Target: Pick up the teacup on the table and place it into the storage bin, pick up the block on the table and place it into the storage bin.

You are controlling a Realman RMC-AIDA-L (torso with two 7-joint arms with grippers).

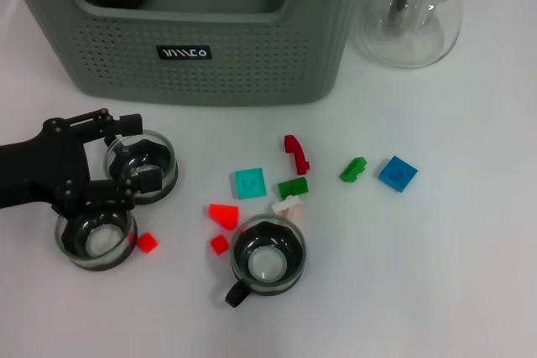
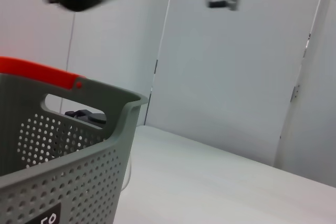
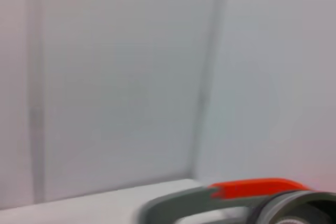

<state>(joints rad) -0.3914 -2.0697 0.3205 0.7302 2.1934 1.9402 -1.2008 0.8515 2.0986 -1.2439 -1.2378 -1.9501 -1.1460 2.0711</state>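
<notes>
Currently | black left gripper (image 1: 126, 167) is hovering open over the far-left clear glass teacup (image 1: 141, 165), fingers straddling its rim, gripping nothing | grey-green perforated storage bin (image 1: 210, 56) is lying just beyond | second teacup (image 1: 96, 239) and red block (image 1: 147, 243) are crowding the near side | right gripper is staying unseen.

The head camera looked steeply down on a white table (image 1: 453, 274), close enough that the storage bin (image 1: 210, 64) filled the upper frame. The left wrist camera sat low beside the bin (image 2: 73, 182), facing level across the table toward pale wall panels (image 2: 231, 82). The right wrist camera also faced the wall, catching the bin's rim (image 3: 178, 205). All three views shared the bin.
</notes>
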